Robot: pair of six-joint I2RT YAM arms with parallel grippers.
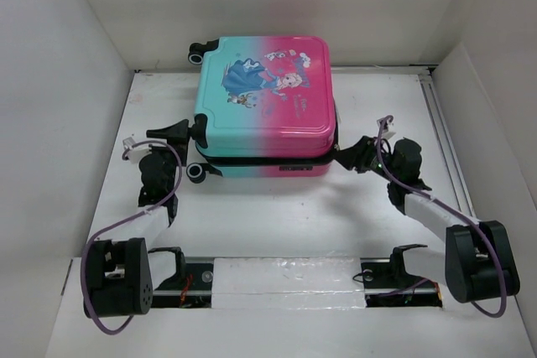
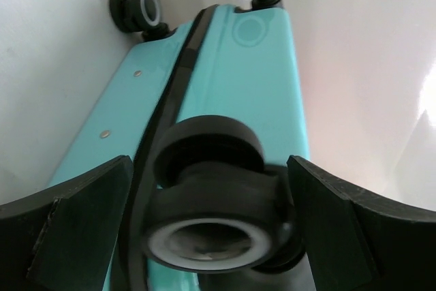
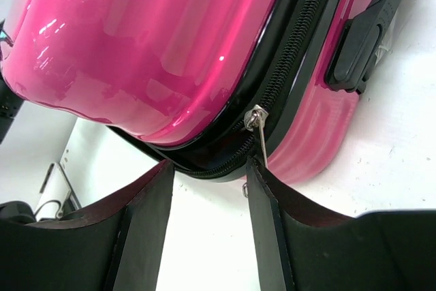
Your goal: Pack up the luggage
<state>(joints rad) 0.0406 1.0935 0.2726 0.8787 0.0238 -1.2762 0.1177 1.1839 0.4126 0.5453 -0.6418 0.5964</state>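
The left gripper [image 2: 210, 168] had its fingers spread wide on either side of a black-and-white wheel [image 2: 204, 236] at the teal end of the luggage [image 1: 264, 94]. The luggage lay closed and flat on the middle of the table [image 1: 277, 207]. At the pink end, the right gripper [image 3: 210, 172] had its fingers partly apart, with one tip beside the zipper pull [image 3: 259, 134].

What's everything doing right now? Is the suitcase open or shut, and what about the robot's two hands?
Suitcase: shut, lying flat on the table, picture side up.
Zip pull: hanging loose from its slider, by one fingertip of the right gripper, not pinched.
Wheel: sticking out sideways, between the left gripper's fingers.
Left gripper: open, one finger on each side of that wheel.
Right gripper: open, at the suitcase's zip.
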